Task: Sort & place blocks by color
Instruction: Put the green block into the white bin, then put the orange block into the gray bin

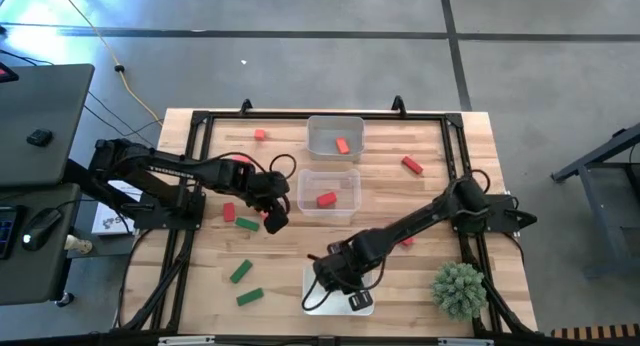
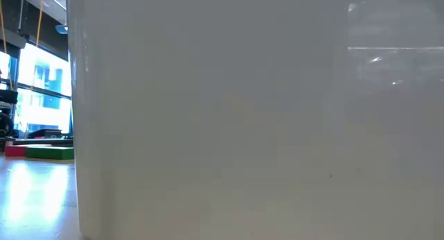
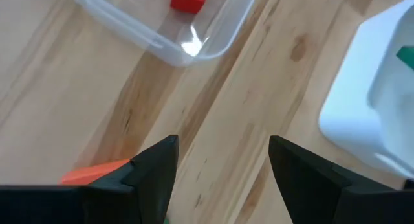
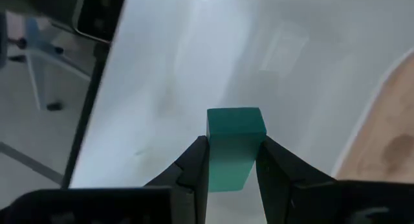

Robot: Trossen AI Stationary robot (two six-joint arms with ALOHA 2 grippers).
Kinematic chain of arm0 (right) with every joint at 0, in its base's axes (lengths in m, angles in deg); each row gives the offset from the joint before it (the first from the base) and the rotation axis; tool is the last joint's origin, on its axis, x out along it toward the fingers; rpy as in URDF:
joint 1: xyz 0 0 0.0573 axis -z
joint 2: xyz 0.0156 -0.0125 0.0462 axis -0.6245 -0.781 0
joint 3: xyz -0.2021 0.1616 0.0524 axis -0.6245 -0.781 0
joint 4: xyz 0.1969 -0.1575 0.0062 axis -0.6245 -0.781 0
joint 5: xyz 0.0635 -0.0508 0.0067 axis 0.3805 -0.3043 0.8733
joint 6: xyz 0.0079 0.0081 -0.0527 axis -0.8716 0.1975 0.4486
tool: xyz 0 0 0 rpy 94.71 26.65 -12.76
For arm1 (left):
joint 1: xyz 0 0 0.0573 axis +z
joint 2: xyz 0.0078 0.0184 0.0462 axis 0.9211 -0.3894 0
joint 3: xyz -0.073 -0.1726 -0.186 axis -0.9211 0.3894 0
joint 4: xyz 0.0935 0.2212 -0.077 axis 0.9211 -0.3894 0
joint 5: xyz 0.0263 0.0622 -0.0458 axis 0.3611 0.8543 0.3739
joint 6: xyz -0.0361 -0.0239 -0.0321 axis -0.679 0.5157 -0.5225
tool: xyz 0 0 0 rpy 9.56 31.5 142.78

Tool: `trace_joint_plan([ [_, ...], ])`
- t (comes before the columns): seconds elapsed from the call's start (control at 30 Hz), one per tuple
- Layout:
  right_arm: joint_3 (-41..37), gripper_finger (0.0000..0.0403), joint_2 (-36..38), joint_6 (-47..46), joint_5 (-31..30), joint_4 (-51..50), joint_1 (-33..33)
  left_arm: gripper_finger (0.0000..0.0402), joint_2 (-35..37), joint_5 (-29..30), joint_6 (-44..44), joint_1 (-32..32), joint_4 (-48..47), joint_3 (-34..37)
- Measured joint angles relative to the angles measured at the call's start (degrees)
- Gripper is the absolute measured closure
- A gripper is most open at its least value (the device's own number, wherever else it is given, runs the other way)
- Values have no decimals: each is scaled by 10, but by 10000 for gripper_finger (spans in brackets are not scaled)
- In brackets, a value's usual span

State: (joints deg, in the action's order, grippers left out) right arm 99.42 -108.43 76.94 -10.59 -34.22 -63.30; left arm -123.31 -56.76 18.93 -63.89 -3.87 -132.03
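A green block point(image 4: 234, 143) is held between the fingers of the right gripper point(image 4: 233, 160), over the white tray point(image 1: 312, 294) at the table's near edge. The left gripper point(image 3: 220, 160) is held part open, empty, just beside an orange-red block point(image 3: 90, 173) near the clear tray point(image 3: 162, 39).

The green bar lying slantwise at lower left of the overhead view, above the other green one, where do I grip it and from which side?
Grip the slanted green bar at mid-length across its narrow width, coming straight down from above. It lies flat with both long sides free, so turn the jaws square to its slant. The open left gripper is the nearer one.
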Motion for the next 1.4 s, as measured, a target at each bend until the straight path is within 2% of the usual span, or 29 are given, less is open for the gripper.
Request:
trace_joint_plan([
  [0.2,0,325,-31,-1,0,2,-1,172,0,24,-3,-7,-19,0],
  [0.4,0,294,-39,-9,2,3,-1,172,0,35,2,-6,-34,0],
  [0.63,3,266,-38,-11,0,6,-1,172,0,37,47,11,-54,0],
  [0.87,52,244,-38,9,-4,-23,-1,172,0,39,51,40,-72,0],
  [1.17,156,242,-37,81,-116,-143,26,149,0,60,65,121,-120,0],
  [1.4,195,242,-37,116,-138,-199,75,133,0,65,190,215,-131,0],
])
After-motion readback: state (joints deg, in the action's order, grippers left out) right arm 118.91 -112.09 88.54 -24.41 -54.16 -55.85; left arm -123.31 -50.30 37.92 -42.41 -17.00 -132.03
